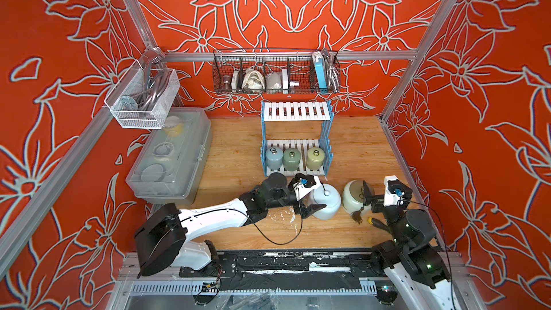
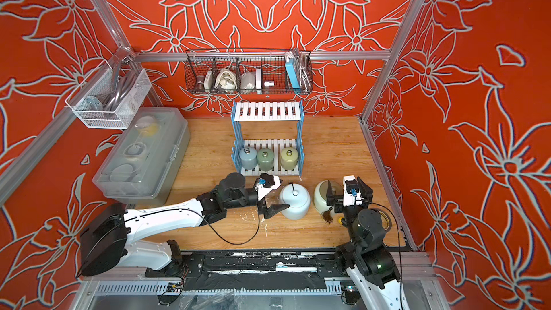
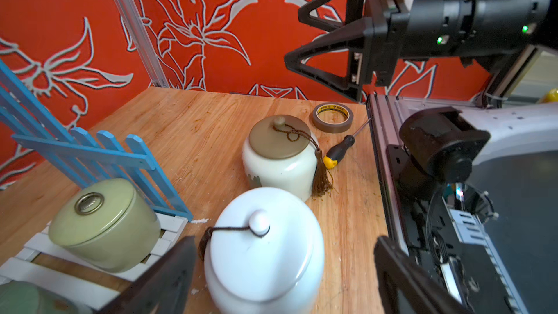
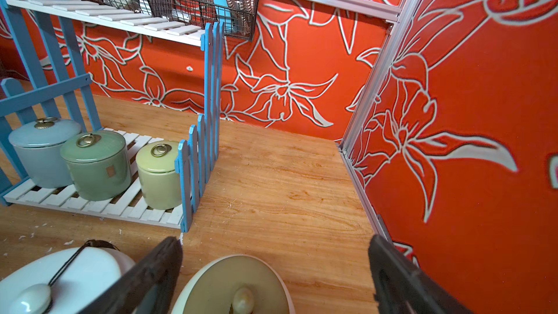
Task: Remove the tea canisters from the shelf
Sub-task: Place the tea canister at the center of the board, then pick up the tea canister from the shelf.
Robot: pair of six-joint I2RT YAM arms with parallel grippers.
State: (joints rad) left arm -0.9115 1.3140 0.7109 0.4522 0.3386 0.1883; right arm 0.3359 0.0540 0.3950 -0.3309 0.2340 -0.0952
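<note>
Both big ones are off already: pale-blue jar (image 1: 326, 201) and cream jar (image 1: 354, 196) stand on the table (image 1: 232, 156), lower centre in both top views. Left gripper (image 3: 283, 241) straddles the blue one, spread wide and gripping nothing. Right gripper (image 4: 274, 241) gapes empty above the cream one. Next up I reckon: back off and leave the small canisters (image 1: 291, 159) on the shelf (image 1: 296, 111), lower tier, mid-frame.

Probably a lab test cell — aluminium frame (image 1: 187, 56), printed walls (image 1: 298, 1).

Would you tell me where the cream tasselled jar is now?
In both top views the cream jar stands on the table, in front of the shelf, between the white jar and the screwdriver.
</note>
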